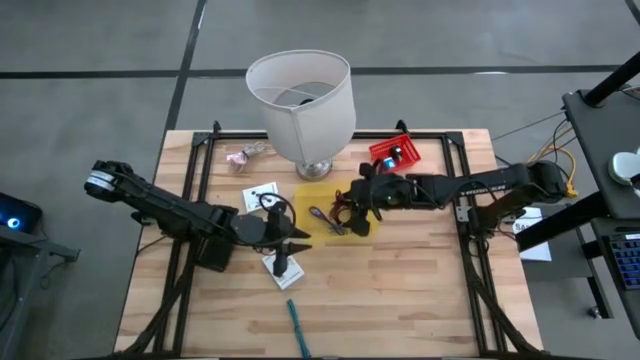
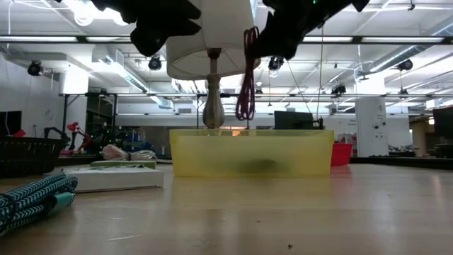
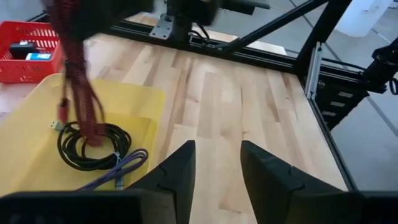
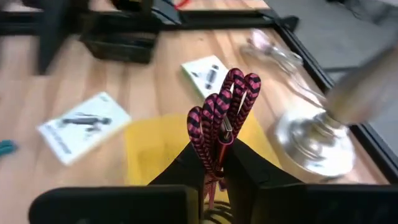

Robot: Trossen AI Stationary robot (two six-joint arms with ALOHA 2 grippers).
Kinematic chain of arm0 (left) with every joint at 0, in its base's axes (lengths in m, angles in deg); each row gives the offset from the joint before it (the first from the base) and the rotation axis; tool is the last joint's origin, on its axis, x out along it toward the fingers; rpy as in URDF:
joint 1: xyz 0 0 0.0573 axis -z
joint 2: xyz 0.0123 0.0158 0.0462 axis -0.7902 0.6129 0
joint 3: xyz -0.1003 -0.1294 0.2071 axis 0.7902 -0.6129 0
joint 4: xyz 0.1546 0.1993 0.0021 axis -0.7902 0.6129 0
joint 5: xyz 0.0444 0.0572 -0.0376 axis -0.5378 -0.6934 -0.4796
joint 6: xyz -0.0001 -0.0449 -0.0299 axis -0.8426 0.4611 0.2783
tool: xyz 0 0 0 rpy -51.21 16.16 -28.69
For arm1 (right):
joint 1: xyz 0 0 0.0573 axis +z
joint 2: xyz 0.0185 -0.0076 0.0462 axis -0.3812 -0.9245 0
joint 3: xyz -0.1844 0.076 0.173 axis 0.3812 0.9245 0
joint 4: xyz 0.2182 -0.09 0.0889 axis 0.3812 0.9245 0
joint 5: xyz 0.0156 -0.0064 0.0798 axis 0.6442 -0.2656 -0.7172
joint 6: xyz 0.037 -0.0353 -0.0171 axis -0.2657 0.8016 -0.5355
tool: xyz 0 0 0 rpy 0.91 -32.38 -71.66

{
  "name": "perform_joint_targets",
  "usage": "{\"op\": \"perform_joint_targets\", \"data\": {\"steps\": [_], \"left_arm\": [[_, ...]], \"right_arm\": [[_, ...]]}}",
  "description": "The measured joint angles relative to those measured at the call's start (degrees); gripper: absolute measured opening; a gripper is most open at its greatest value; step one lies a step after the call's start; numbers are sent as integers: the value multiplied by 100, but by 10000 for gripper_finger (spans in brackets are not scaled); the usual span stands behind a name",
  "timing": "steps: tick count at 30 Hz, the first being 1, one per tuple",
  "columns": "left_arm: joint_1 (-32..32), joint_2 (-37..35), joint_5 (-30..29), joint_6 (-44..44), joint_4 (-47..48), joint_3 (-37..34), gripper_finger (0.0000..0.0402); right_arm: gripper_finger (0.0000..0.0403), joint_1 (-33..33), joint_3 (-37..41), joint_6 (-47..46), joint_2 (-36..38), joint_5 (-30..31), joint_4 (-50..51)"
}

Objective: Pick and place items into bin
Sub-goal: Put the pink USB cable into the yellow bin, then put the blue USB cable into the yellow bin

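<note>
Teal cord (image 1: 295, 327) seen nearest lower edge in high view, well below left gripper (image 1: 290, 238). Red-black braided cord (image 4: 221, 121) clamped in closed right gripper (image 4: 214, 163). Low view: cord hung above yellow bin (image 2: 251, 162). Left wrist view: left fingers (image 3: 177, 171) parted, nothing held; black cable (image 3: 93, 146) lying in bin beside them.

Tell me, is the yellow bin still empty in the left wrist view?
No, the yellow bin already holds a coiled black cable and a purple cord.
</note>
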Motion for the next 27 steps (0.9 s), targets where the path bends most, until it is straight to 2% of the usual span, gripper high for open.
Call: {"op": "perform_joint_targets", "data": {"steps": [6, 17, 24, 27], "left_arm": [[-2, 0, -7, -433, 3, -5, 112], [-4, 0, -85, -454, 5, -5, 112], [-4, 0, -78, -439, 15, -7, 112], [-4, 1, 164, -437, 23, -7, 112]], "right_arm": [[32, -223, 4, -67, -9, -11, 301], [145, -284, 7, -216, -9, 132, 278], [180, -283, 7, -612, 1, 135, 322], [186, -283, -71, -799, 21, 136, 634]]}}
